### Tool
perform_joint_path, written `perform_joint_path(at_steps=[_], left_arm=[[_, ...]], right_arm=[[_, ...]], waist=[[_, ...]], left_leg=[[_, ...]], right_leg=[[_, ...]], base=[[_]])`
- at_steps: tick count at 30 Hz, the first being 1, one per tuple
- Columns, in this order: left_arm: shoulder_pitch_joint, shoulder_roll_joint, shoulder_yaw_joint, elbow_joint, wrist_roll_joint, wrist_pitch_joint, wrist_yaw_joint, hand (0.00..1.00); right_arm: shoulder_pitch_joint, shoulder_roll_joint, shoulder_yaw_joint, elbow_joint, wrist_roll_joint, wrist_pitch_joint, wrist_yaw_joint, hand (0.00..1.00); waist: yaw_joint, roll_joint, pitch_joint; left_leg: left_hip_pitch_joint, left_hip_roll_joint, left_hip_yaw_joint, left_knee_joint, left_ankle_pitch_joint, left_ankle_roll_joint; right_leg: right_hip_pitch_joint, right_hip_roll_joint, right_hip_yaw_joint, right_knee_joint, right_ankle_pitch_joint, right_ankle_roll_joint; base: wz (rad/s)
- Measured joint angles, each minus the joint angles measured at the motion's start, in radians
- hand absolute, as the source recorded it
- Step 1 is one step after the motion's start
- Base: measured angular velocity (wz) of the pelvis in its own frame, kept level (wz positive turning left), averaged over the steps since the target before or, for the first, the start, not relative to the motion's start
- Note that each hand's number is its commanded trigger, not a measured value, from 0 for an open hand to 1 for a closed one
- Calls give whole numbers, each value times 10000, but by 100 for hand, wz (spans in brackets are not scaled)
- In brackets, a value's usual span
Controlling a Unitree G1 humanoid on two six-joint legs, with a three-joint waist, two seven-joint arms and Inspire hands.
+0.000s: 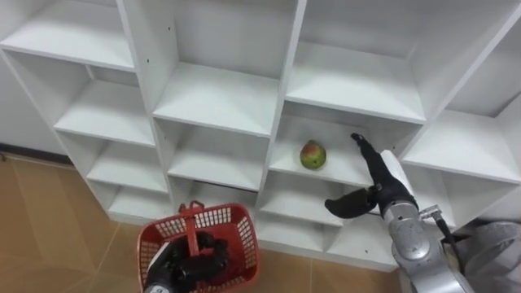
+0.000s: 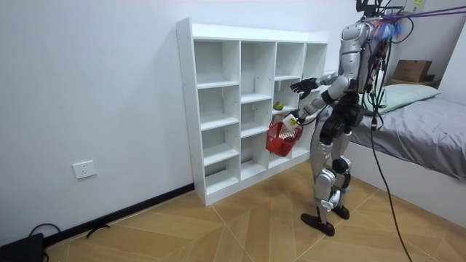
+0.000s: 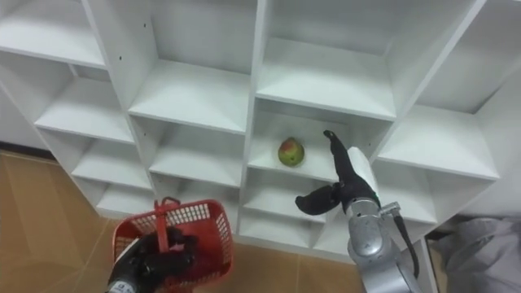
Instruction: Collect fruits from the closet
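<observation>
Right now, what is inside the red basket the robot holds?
Bare mesh shows inside the red basket, nothing lying on it. The left hand, curled round the handle, covers part of the inside.

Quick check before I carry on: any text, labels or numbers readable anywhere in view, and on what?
None readable.
The white shelf unit, the green fruit and the red basket show no print.
The cardboard box at the room view's right and the wall socket are too small to tell.

torso, legs: silver-grey | joints: dark | forearms: silver | left hand [image 1: 183, 262]: black | right hand [image 1: 378, 194]: black, white tag
</observation>
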State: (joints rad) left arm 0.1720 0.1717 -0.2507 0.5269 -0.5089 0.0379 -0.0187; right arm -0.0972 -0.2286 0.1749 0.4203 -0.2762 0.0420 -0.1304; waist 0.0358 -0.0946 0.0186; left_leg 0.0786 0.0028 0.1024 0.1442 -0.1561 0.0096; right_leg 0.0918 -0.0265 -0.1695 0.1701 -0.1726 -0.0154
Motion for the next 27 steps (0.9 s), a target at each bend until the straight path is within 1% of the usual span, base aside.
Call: perform_joint_path(at_steps=[2, 6, 8, 12, 14, 16, 20, 22, 23, 24, 25, 26, 27], left_arm=[[23, 16, 6, 332, 3, 15, 121, 100], [41, 17, 16, 454, 4, 13, 168, 100], [31, 5, 35, 701, 12, -43, 162, 100], [171, 27, 189, 1050, 16, -29, 173, 100], [216, 27, 262, 1227, 17, -8, 157, 100], [261, 28, 327, 1235, 23, 12, 125, 100], [260, 0, 336, 1250, 160, 12, 82, 100], [267, -70, 412, 1294, 250, 14, 82, 100], [234, -68, 415, 1336, 372, -8, 74, 100], [176, -66, 420, 1390, 424, -29, 70, 100], [86, -61, 423, 1523, 436, -34, 67, 100], [31, -63, 421, 1626, 436, -34, 67, 100], [-77, -57, 407, 1823, 395, -31, 72, 100]], right_arm=[[1, -75, -1, 0, -1, 0, -14, 0], [-3, -93, -1, -4, -3, 0, -132, 0], [-27, -98, -5, -61, 84, 0, -221, 0], [-72, -124, -6, -96, 339, -5, -451, 0], [-71, -122, -4, -95, 490, -4, -516, 0], [-71, -124, -3, -92, 689, -3, -552, 0], [-103, -122, 3, -71, 768, -3, -694, 0], [-463, -122, 5, 412, 740, -20, -864, 0], [-771, -119, 6, 814, 741, -20, -1003, 0], [-960, -120, 5, 978, 742, -19, -1069, 0], [-1404, -107, 9, 1302, 766, -37, -1135, 0], [-1630, -104, 11, 1519, 797, -95, -1184, 0], [-2047, -107, 44, 1975, 979, -234, -1324, 0]], waist=[[-9, 44, 26], [3, 71, 11], [16, 108, -32], [10, 106, -54], [57, 106, -55], [195, 94, -61], [410, 38, -114], [520, -22, -126], [570, -84, -141], [582, -109, -140], [586, -150, -117], [581, -173, -101], [588, -234, -65]], left_leg=[[-16, 1, 4, 1, 0, 0], [-37, 0, 3, 0, 0, 0], [-36, -8, 3, -15, 0, 0], [-30, -5, 2, -16, 0, 0], [-15, -3, 2, -15, 0, 0], [-11, -1, 1, -14, 0, 0], [-162, -1, -76, 48, 0, 0], [-280, -2, -138, 94, 1, 0], [-478, 2, -162, 163, 5, 0], [-579, 8, -165, 218, 5, 0], [-801, 15, -173, 269, 16, -3], [-894, 18, -190, 298, 24, -2], [-1053, 25, -230, 377, 25, -1]], right_leg=[[-22, 6, 7, 4, 0, 0], [-33, 8, 2, -6, -1, 0], [-30, -2, -14, -9, -3, 4], [-32, -1, -16, -16, -5, 6], [-41, -3, -18, -13, -5, 5], [-61, -3, -54, -10, -5, 5], [-118, -14, -142, 0, -1, -1], [-279, -15, -137, 28, 4, -9], [-440, -23, -205, 95, 7, -15], [-524, -29, -218, 167, 3, -22], [-742, -36, -241, 212, 19, -50], [-805, -36, -263, 207, 37, -61], [-916, -20, -276, 197, 59, -69]], base=[[0], [0], [0], [0], [0], [0], [4], [4], [5], [0], [0], [4], [8]])
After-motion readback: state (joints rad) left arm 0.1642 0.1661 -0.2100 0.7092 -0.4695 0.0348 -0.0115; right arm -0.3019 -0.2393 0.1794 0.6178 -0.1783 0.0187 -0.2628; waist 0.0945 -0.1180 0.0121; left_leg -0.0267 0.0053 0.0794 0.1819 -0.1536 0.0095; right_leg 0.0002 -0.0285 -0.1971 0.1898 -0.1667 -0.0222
